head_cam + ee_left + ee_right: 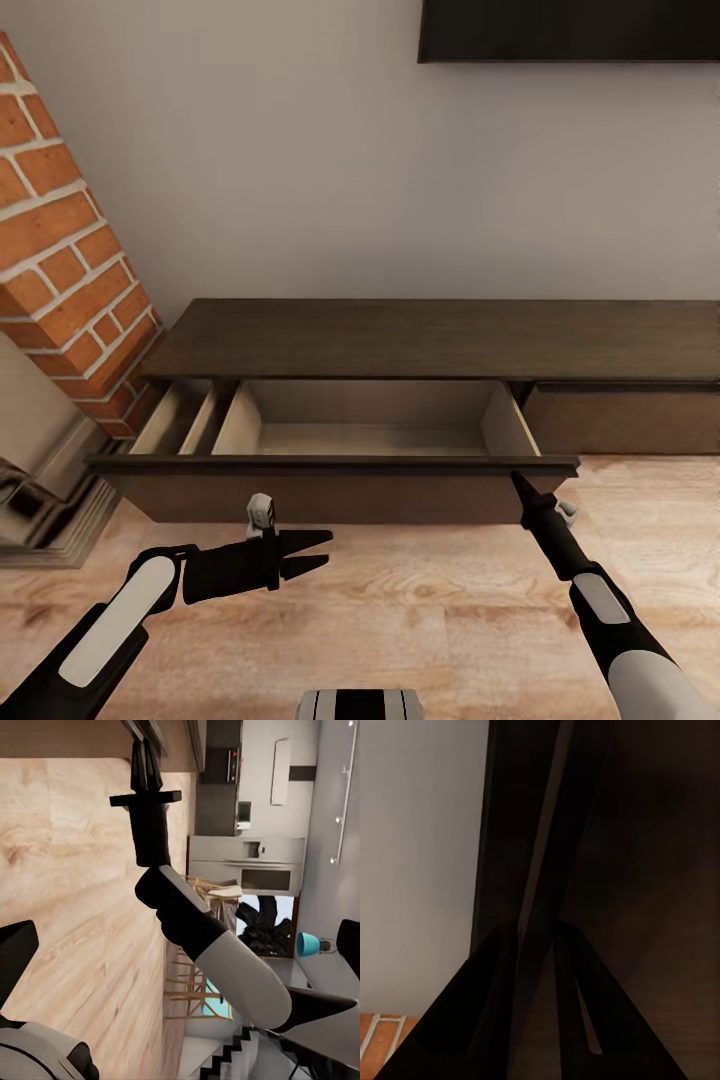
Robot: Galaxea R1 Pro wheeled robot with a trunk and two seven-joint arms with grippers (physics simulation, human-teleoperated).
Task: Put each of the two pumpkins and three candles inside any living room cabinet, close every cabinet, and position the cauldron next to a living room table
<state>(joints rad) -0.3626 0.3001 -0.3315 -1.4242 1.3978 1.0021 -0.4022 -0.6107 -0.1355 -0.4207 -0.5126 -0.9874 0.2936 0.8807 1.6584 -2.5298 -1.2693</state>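
Now your right tool (520, 483) pinches the open cabinet (440, 340) drawer's front edge, your left tool (318, 553) hangs released before it; judge the drawer stiff and smooth-sliding, so grip that edge squarely.

Probably home: brick fireplace (70, 270), low cabinet (440, 340)

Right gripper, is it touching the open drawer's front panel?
Touching. The right wrist view shows the right gripper with its two fingers straddling the drawer front's thin edge, no gap visible. The head view shows its tip meeting that panel's top edge.
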